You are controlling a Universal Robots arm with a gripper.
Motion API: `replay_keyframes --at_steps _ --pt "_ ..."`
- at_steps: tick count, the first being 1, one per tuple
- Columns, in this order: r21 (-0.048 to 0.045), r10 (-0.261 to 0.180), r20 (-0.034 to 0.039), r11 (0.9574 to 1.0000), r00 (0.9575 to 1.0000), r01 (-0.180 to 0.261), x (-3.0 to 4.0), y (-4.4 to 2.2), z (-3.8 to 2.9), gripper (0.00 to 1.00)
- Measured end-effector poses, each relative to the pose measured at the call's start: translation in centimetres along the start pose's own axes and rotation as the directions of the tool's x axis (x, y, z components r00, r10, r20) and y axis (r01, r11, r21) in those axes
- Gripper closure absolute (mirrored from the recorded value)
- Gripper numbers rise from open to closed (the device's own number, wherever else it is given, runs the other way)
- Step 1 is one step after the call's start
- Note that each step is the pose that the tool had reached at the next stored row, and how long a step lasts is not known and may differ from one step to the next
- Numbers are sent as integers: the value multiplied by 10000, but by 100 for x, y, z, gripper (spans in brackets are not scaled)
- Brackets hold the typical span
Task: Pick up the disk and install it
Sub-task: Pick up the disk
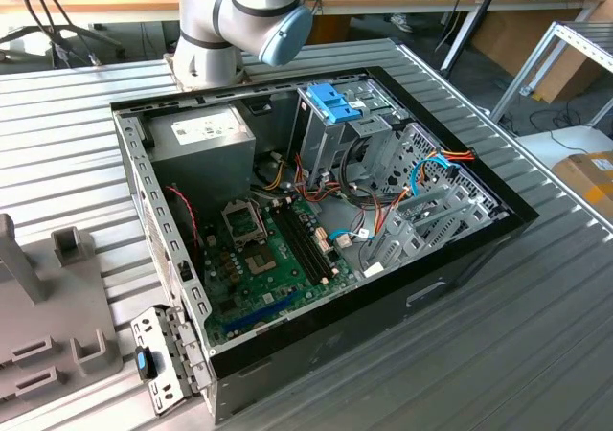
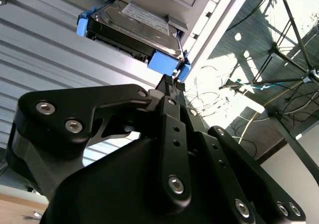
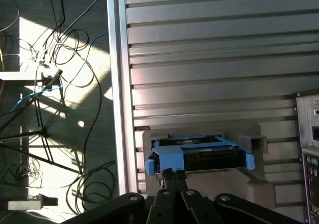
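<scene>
One grey fixture block (image 1: 43, 306) sits at the exterior view's left on the ribbed metal table (image 1: 536, 335). Just beside it stands the open computer case (image 1: 431, 287). Inside are the power supply (image 1: 206, 139), the motherboard (image 1: 268, 259), then the grey drive cage (image 1: 326, 139) under its blue latch (image 1: 333, 101). The arm (image 1: 239, 14) rises behind the case. In both wrist views the disk (image 2: 132, 27) (image 3: 199, 157) stands on edge in a pale grey holder (image 3: 234, 184), framed by blue rails. The gripper (image 2: 172, 84) (image 3: 174, 173) meets its blue end tab (image 2: 162, 62); whether it has closed on the tab I cannot tell.
</scene>
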State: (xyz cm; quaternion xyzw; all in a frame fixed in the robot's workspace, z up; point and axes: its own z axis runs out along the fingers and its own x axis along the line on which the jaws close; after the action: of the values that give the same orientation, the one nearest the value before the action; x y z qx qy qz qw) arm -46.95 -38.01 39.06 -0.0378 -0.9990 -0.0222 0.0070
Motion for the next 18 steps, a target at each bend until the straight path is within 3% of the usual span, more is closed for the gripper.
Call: replay_keyframes --at_steps 2,8,18 --pt "0 0 0 10000 10000 0 0 0 0 89" --pt "0 0 -1 10000 10000 0 0 1 0 52" --pt "0 0 0 10000 10000 0 0 2 0 52"
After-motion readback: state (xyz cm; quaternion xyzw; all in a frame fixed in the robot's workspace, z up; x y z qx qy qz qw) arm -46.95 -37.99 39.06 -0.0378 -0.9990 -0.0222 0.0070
